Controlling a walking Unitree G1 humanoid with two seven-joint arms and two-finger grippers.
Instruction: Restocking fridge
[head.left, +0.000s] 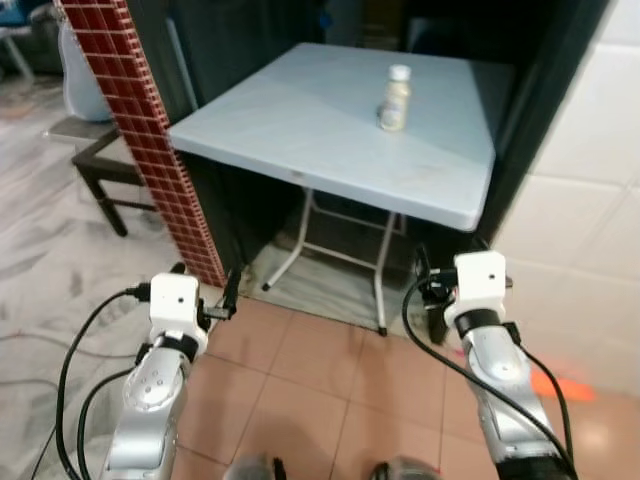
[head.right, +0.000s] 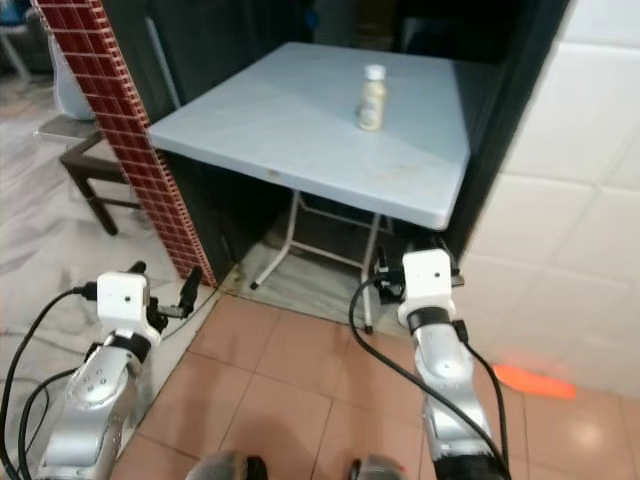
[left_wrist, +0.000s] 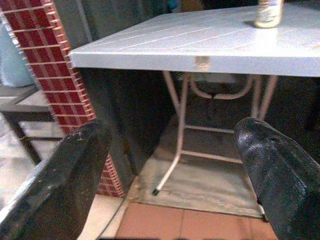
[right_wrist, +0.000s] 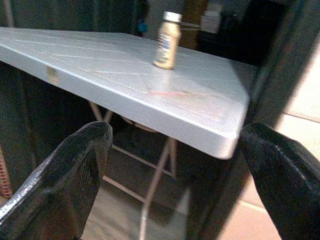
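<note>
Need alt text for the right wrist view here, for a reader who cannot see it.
A small beige bottle with a white cap stands on a pale folding table, seen from just above its edge. The right gripper frames the view, its two black fingers spread open and empty.

a small pale-yellow bottle (head.left: 396, 99) with a white cap stands upright on the light-blue folding table (head.left: 300, 130).

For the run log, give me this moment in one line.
bottle upright on table | left gripper open, low | right gripper open, low | nothing held
</note>
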